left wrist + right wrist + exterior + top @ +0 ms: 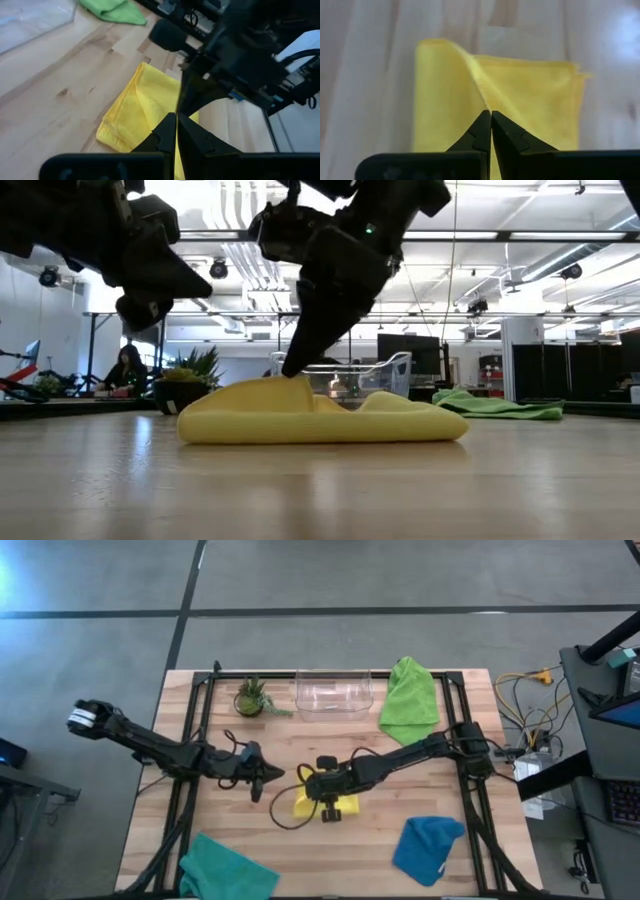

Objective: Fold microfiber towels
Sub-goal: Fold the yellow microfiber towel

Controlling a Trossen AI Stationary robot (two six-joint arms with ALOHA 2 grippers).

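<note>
The right arm covers much of the folded yellow microfiber towel [343, 806] from above. The right gripper [491, 116] has its jaws pinched shut on a raised fold of it. The left gripper [176, 120], jaws closed and empty, hovers just beside the towel.

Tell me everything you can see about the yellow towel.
The yellow towel is a soft, plain microfiber cloth, folded into a low, roughly rectangular stack of layers. It lies flat on the wooden table, near the middle. The right gripper is shut on a raised ridge of its top layer. The left gripper, shut, hangs beside it without touching.
</note>
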